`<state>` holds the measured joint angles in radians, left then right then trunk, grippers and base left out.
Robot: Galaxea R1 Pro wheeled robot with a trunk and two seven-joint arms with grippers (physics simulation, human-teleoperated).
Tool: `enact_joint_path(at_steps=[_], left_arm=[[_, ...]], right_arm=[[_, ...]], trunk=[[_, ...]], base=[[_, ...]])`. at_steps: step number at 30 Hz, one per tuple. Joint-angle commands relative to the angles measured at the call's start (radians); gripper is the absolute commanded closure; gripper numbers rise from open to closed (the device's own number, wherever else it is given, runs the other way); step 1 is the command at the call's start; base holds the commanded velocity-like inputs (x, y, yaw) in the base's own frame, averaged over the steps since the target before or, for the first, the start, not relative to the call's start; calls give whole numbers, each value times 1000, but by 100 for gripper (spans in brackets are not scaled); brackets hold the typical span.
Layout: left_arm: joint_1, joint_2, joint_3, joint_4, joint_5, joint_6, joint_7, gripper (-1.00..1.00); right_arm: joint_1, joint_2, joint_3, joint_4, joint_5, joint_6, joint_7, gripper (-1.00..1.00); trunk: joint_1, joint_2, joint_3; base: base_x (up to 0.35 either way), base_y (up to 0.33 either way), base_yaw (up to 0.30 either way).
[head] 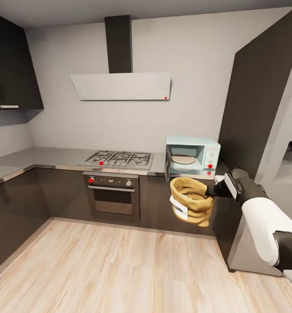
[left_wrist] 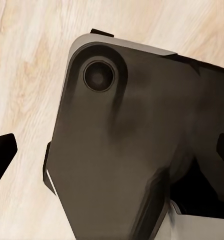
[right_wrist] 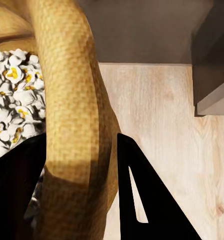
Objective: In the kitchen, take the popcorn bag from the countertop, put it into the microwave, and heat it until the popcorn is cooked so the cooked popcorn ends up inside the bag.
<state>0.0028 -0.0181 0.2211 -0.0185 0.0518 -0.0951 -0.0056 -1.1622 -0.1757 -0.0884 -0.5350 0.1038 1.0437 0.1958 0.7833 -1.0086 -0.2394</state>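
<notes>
Right hand (head: pixel 210 189) is clamped on the rolled rim of the popcorn bag (head: pixel 190 201), one finger (right_wrist: pixel 152 195) outside the cloth and the other inside, as the right wrist view shows. The bag hangs in the air in front of the dark cabinets, below and just before the microwave (head: pixel 192 157), clear of the worktop (head: pixel 41 157). It tilts, mouth towards the upper right, label facing down and outward. Inside it, the popcorn (right_wrist: pixel 14 92) appears white and puffed with yellow centres, so it looks already cooked; that is a judgement from the right wrist view alone.

The microwave door (head: pixel 167 162) stands open, swung to its left side, and the turntable plate (head: pixel 183 159) inside is bare. The bag is therefore outside the oven.

Left hand: it is open; the left wrist view shows two dark fingertips wide apart, one over the wood floor (left_wrist: pixel 26 75) and the other over a dark part of the robot's body.

Recommendation for the step in hand: keep the grip firm on the rim, level the bag so the mouth faces up before moving it, travel slowly, and keep it clear of the open door edge. A tilted mouth risks spilling kernels.
</notes>
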Motion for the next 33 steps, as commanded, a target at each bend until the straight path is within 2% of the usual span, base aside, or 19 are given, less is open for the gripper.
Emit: enact_joint_path(at_steps=[1, 5, 15, 25, 29, 33], left_arm=[[0, 0, 2, -1, 6, -1, 0, -100], [0, -2, 2, -1, 5, 0, -1, -100], [0, -1, 1, -1, 5, 0, -1, -100], [0, 0, 1, -1, 6, 0, -1, -100], [0, 0, 2, -1, 7, 0, -1, -100], [0, 0, 1, -1, 7, 0, -1, -100]], right_arm=[[-1, -4, -6, -1, 9, 4, 8, 100], [-1, -31, -7, -5, 11, 4, 5, 100], [-1, -34, -8, -11, 13, 4, -3, 100], [-1, -41, -10, -23, 13, 4, -13, 100], [-1, -67, -11, -40, 13, 4, -13, 100], [-1, -71, -11, -42, 13, 4, -12, 100]], trunk=[[0, -1, -1], [0, -1, -1], [0, -1, -1], [0, -1, -1], [0, -1, -1], [0, -1, -1]], base=[[63, 0, 0], [10, 0, 0], [12, 0, 0], [297, 0, 0], [322, 0, 0], [311, 0, 0]])
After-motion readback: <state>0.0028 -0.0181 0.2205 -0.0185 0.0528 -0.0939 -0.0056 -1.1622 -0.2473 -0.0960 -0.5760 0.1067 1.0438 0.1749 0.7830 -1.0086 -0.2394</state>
